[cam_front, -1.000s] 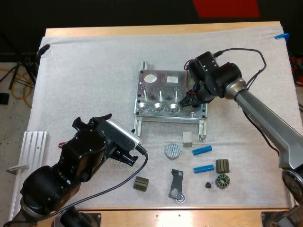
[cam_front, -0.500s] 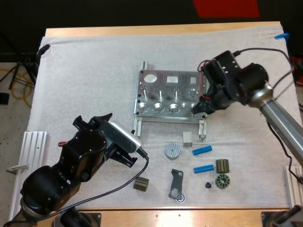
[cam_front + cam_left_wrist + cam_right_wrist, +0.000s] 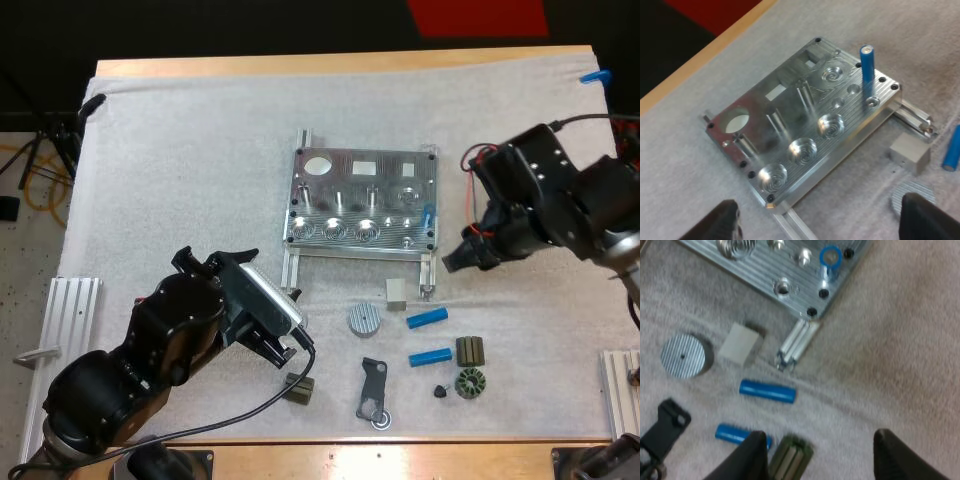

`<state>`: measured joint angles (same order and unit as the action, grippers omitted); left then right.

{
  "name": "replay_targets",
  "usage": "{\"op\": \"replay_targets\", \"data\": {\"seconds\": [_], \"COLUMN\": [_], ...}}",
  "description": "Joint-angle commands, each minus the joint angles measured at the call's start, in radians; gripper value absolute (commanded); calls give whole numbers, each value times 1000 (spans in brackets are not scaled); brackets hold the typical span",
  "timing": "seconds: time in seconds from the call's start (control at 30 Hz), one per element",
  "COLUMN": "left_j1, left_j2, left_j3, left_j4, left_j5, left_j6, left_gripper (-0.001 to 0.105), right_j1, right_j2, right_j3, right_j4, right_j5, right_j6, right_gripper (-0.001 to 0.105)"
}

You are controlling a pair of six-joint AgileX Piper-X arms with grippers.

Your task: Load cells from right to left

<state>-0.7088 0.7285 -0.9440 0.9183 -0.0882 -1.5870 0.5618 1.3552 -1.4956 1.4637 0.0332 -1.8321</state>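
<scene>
The right gripper (image 3: 455, 262) has backed off the metal plate (image 3: 345, 170), fingers apart and empty, leaving one blue cell (image 3: 427, 216) upright in its rightmost hole. Two loose cells (image 3: 427, 318) lie near the plate, likely next. The left gripper (image 3: 290, 345) hangs wide apart, empty.

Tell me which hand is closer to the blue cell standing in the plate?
Right. The right hand is just beside the standing blue cell; the left hand is beyond the fixture's opposite corner.

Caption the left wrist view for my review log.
Metal fixture with one blue cell standing upright in a corner hole; open left gripper facing it.
</scene>
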Motion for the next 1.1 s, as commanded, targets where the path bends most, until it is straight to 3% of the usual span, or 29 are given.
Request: {"op": "replay_targets", "data": {"seconds": [0.0,0.1,0.27,0.8,1.07], "left_j1": [-1,-1,-1,-1,-1], "left_j2": [-4,-4,-4,-4,33], "left_j3": [-6,-6,-6,-6,-6], "left_j4": [-5,-5,-9,-58,-72], "left_j5": [24,88,130,176,279], "left_j6": [7,30,57,66,190], "left_gripper": [65,65,65,65,65], "right_j1": [1,1,1,1,1], "right_j2": [-24,-65,-160,-487,-578], "right_j3": [1,17,66,321,344], "right_j4": [24,26,26,-24,-30], "right_j5": [-7,-16,-15,-15,-25], "right_j6": [-5,-12,-12,87,104], "right_gripper": [47,47,47,47,47]}}
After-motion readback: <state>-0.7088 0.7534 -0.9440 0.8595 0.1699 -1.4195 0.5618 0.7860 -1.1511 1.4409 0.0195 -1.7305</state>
